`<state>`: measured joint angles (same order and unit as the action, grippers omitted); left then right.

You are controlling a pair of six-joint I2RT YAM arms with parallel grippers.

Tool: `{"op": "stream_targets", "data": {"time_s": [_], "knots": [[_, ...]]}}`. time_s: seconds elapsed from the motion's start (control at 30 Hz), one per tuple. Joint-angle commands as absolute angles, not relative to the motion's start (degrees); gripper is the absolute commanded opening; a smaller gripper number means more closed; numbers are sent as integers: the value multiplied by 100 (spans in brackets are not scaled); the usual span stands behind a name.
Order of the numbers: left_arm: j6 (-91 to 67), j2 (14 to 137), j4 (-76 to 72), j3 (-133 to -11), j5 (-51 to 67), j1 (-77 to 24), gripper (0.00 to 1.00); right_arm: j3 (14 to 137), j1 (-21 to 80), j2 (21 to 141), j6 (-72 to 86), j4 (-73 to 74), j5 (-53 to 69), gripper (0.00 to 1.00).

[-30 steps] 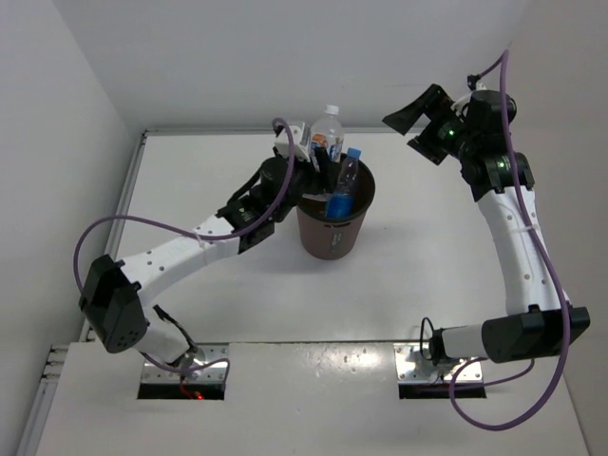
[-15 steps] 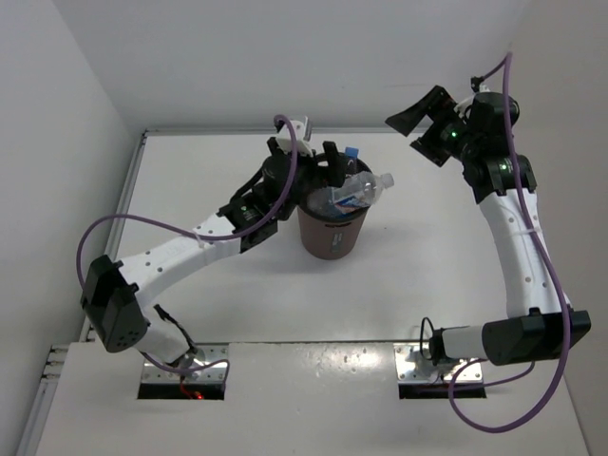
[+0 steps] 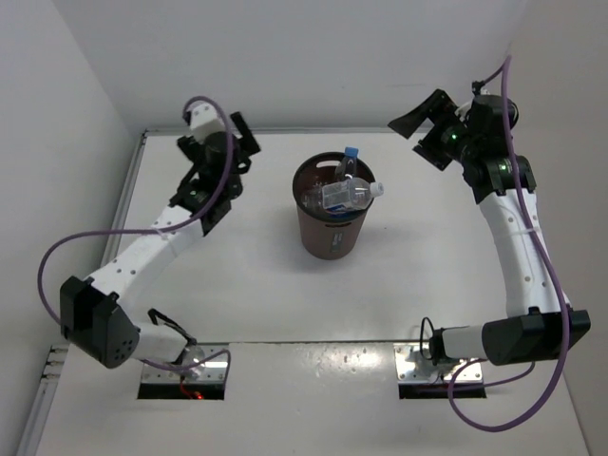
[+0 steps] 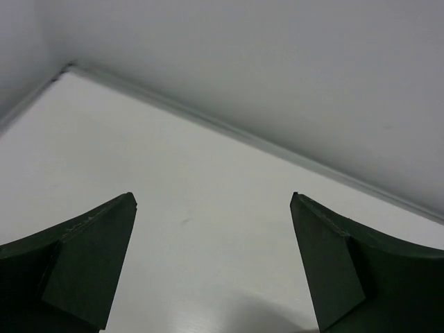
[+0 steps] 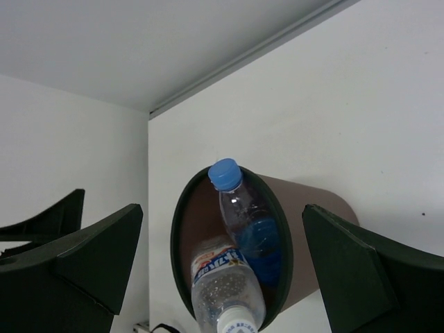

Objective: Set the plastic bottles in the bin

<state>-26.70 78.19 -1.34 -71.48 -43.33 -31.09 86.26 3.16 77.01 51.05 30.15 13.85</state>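
Observation:
The dark brown bin (image 3: 331,237) stands mid-table. A clear bottle with blue label and cap (image 3: 348,163) leans upright inside it. A clear bottle with a white-blue label (image 3: 347,195) lies across the rim, cap to the right. The right wrist view also shows the bin (image 5: 326,211), the blue-capped bottle (image 5: 251,225) and the white-blue-label bottle (image 5: 225,284). No orange or unlabelled bottle shows. My left gripper (image 3: 220,141) is open and empty at the back left, over bare table in its wrist view (image 4: 213,198). My right gripper (image 3: 420,133) is open and empty, raised to the right of the bin (image 5: 222,208).
White walls enclose the table (image 3: 427,285) at the back and left. The wall joint (image 4: 229,132) runs just ahead of the left gripper. The arm bases sit at the near edge.
My left gripper let go of the white-blue-label bottle over the bin and pulled back to the back left. The bottle now rests across the rim. The right arm barely moved.

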Motion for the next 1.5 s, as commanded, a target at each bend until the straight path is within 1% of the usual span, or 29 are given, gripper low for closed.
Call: {"op": "stream_targets", "data": {"time_s": [0.0, 0.13, 0.17, 0.23, 0.3, 0.47, 0.57, 0.67, 0.8, 0.87, 0.93, 1.07, 1.23, 1.37, 1.47], "knots": [[-3225, 7375, 482, -6620, -4685, -2367, 100, 8622, 299, 7559, 5054, 3094, 1170, 100], [-3314, 7058, 598, -5776, -4553, -1777, 100, 8561, 299, 7611, 4992, 3173, 1011, 100], [-3139, 6901, 467, -5383, -4501, -1775, 100, 8465, 299, 7611, 5062, 3173, 1106, 100], [-2762, 6725, 143, -4968, -4561, -1714, 100, 8350, 299, 7611, 5062, 3094, 1230, 100], [-2646, 6505, 141, -4519, -4667, -1653, 100, 8175, 299, 7611, 5062, 3023, 1230, 100], [-2260, 6091, 159, -3930, -4246, -1521, 100, 7779, 299, 7497, 5062, 3163, 713, 100], [-2128, 6021, 158, -3666, -4192, -1521, 100, 7271, 246, 7295, 5150, 3278, 90, 100], [-2127, 6021, 316, -3665, -4324, -1389, 100, 6797, 246, 7207, 5457, 3418, -175, 100], [-2424, 6152, 492, -3665, -4324, -1248, 100, 5987, 193, 7102, 5853, 3244, 35, 100], [-2487, 6205, 492, -3613, -3922, -1107, 100, 5565, 132, 7102, 6038, 3243, 88, 100], [-2540, 6266, 317, -3612, -3272, -1028, 100, 5293, 62, 7049, 6038, 3190, 141, 100], [-2812, 6704, 264, -3919, -2822, -976, 100, 5142, 0, 7049, 5985, 3190, 141, 100], [-3487, 7057, 457, -4402, -2691, -923, 100, 4948, -53, 7049, 5933, 3138, 141, 100], [-3271, 7189, 317, -4666, -2338, -923, 100, 4825, -105, 7049, 5933, 3085, 202, 100], [-2901, 7356, 369, -4781, -2338, -923, 100, 4825, -167, 7049, 5933, 3085, 202, 100]]}}
